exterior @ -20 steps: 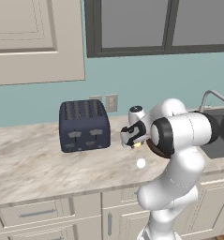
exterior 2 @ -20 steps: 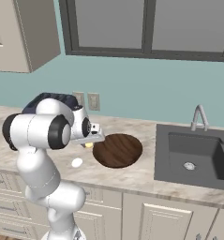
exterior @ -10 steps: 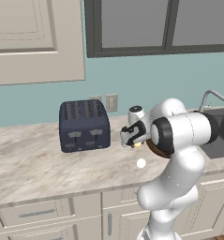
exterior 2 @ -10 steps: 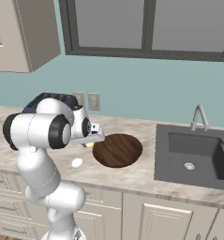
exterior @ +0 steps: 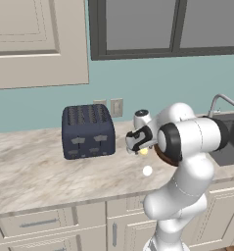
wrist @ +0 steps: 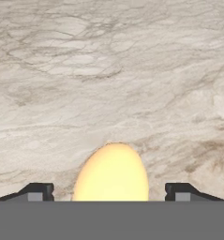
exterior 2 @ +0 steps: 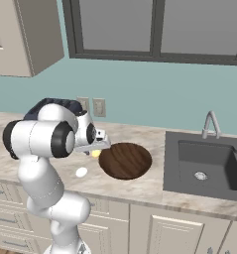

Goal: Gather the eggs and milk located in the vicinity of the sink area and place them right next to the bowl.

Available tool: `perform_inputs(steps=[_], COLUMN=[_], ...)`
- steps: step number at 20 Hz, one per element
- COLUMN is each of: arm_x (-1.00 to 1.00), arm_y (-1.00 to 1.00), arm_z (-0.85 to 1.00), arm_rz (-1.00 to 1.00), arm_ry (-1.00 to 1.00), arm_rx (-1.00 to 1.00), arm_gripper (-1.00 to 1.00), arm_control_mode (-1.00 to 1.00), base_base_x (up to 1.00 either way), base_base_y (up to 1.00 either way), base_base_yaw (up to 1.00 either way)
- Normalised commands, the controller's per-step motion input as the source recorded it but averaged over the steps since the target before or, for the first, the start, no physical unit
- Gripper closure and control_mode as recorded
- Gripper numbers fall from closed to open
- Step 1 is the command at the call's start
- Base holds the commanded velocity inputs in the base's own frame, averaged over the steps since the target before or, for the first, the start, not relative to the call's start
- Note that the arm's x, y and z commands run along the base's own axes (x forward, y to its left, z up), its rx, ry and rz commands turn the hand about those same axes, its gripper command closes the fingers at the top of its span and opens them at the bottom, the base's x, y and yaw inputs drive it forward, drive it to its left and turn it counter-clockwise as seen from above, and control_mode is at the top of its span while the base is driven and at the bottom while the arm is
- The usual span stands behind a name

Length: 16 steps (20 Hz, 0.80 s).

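The pale yellow egg [wrist: 111, 172] lies on the marble counter between my gripper's [wrist: 108, 191] fingertips, which stand wide apart and clear of it. From the base views, the gripper [exterior: 139, 150] [exterior 2: 93, 149] hangs open just over this egg [exterior: 144, 151] [exterior 2: 95, 153], right at the left rim of the brown wooden bowl [exterior 2: 125, 160] [exterior: 161, 155]. The white egg [exterior: 147, 170] [exterior 2: 81, 172] rests on the counter a little nearer the front edge, also left of the bowl. The sink [exterior 2: 204, 166] [exterior: 232, 147] is off to the right. The milk is out of view.
A dark blue toaster [exterior: 87, 130] stands on the counter left of the gripper, near the wall outlets. The chrome faucet [exterior 2: 210, 121] rises behind the sink. Wall cabinets and a window are above the counter.
The gripper's jaws have opened from shut on the yellow egg, which now lies free on the counter. Arm and base have stayed in place.
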Motion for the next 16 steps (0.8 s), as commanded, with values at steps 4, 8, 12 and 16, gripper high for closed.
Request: perform_inputs(steps=[4,8,12,16], arm_x=[-0.18,-0.34,-0.27,-0.16], arm_y=[0.0,0.0,0.13,0.19], arm_z=[0.2,0.2,0.05,0.0], arm_rz=[0.0,0.0,0.0,0.0], arm_ry=[-0.04,0.0,0.0,0.03], arm_rx=[0.0,0.0,0.0,0.0], arm_gripper=[-1.0,-1.0,-1.0,-1.0], arm_control_mode=[-1.0,-1.0,-1.0,-1.0], base_base_x=[0.0,0.0,0.0,0.0], base_base_y=[0.0,0.0,0.0,0.0], base_base_yaw=[0.0,0.0,0.0,0.0])
